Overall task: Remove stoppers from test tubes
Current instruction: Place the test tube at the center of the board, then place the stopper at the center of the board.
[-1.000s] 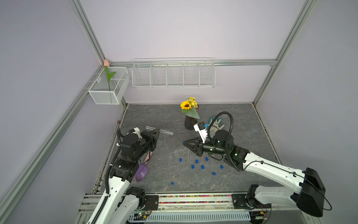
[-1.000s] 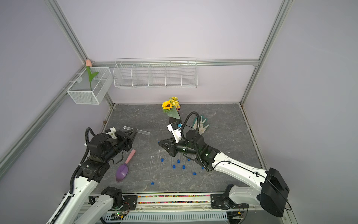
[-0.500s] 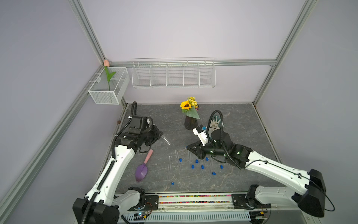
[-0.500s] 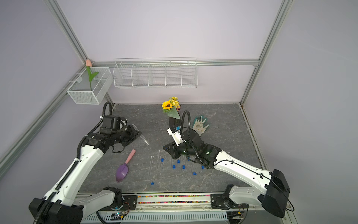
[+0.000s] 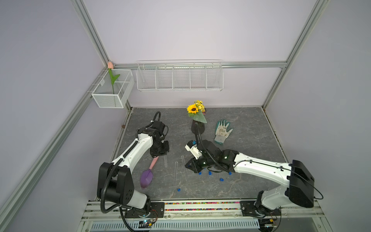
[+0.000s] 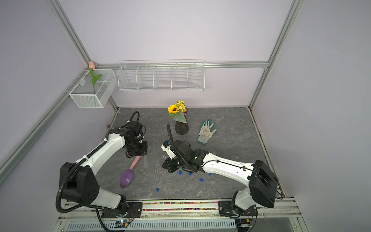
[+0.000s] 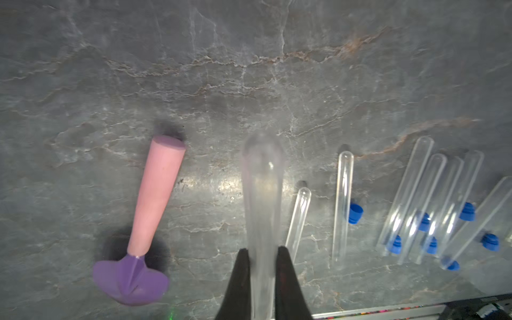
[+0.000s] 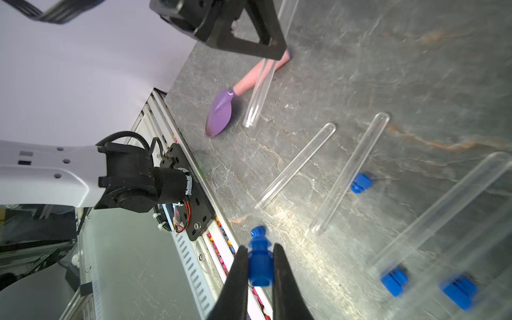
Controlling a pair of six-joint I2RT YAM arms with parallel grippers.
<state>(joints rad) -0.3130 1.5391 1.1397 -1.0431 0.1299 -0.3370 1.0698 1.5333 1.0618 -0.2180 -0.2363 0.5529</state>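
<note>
- The surface [image 5: 241,124] is a dark grey slab with pale marble-like veins and a few rusty streaks, matt with a soft sheen. Pale lilac walls framed by aluminium rails enclose it.
- A long white wire rack [image 5: 179,75] with dividers hangs on the back wall. A smaller white mesh basket [image 5: 112,90] at the corner holds a tulip [image 5: 113,79].
- A dark ribbed vase [image 5: 201,127] with a sunflower [image 5: 192,109] stands toward the back, and a grey-and-green work glove [image 5: 221,130] lies flat beside it.
- A scoop [image 7: 155,194] with a smooth pink handle and purple bowl lies near the left arm.
- The left end effector [image 7: 262,253] has its black fingers clamped on a clear test tube [image 7: 262,180]. The tube is blurred and sticks out past the fingertips, between the scoop and the lying tubes.
- The right end effector [image 8: 259,249] is pinched on a bright blue ribbed stopper [image 8: 259,270], clear of any tube, over the front of the surface.
- Other test tubes [image 7: 343,199], thin, glassy and round-ended, lie flat and roughly parallel near the centre front.
- Loose stoppers [image 7: 355,213] lie among them; whether any sits in a tube's mouth cannot be told.
</note>
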